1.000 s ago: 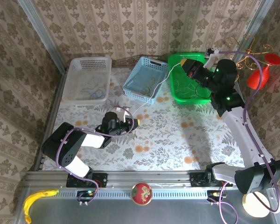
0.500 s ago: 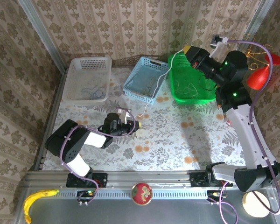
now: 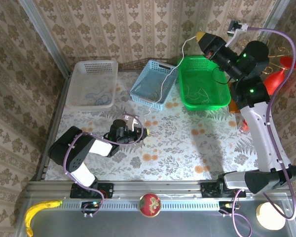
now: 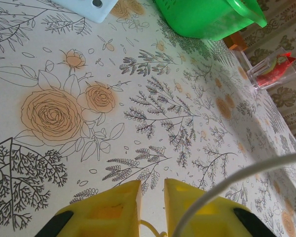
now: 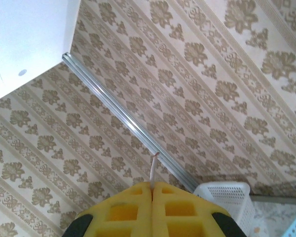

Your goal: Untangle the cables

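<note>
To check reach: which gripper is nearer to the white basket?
Left. The left gripper is low over the table, near-right of the white basket. The right gripper, shut on a white cable, is raised above the green basket's far rim.

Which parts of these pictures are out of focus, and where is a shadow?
Left wrist view: the white cable and the yellow left hand are blurred, near the lens; the tablecloth is sharp. Right wrist view: the right hand, shut on the cable's end, and the wallpaper are both clear. Top view: light is even; the right arm throws a soft shadow on the tablecloth.
</note>
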Motion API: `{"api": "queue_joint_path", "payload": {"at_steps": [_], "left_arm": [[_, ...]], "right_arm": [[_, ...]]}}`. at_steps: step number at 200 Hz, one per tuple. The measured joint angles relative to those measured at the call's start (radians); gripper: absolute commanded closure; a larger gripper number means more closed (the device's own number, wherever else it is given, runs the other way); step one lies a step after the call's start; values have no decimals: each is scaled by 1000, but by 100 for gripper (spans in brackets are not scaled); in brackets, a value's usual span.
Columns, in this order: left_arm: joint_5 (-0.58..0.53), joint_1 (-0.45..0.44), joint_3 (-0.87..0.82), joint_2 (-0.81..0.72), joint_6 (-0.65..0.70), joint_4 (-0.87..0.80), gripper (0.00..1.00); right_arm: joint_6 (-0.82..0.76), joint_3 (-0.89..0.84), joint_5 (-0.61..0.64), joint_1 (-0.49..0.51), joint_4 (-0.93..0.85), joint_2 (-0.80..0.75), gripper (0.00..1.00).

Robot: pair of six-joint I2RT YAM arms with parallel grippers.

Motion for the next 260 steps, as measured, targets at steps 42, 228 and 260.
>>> {"api": "queue_joint_path", "payload": {"at_steps": [42, 228, 260], "left_arm": [[3, 0, -14, 0, -4, 21, 84], [10, 0, -45, 0, -19, 44, 69], [10, 0, -45, -1, -19, 44, 67]], "right_arm": [[-23, 143, 32, -5, -43, 36, 100], [-72, 477, 68, -55, -190, 159, 100], [-80, 477, 68, -57, -203, 160, 100]]}}
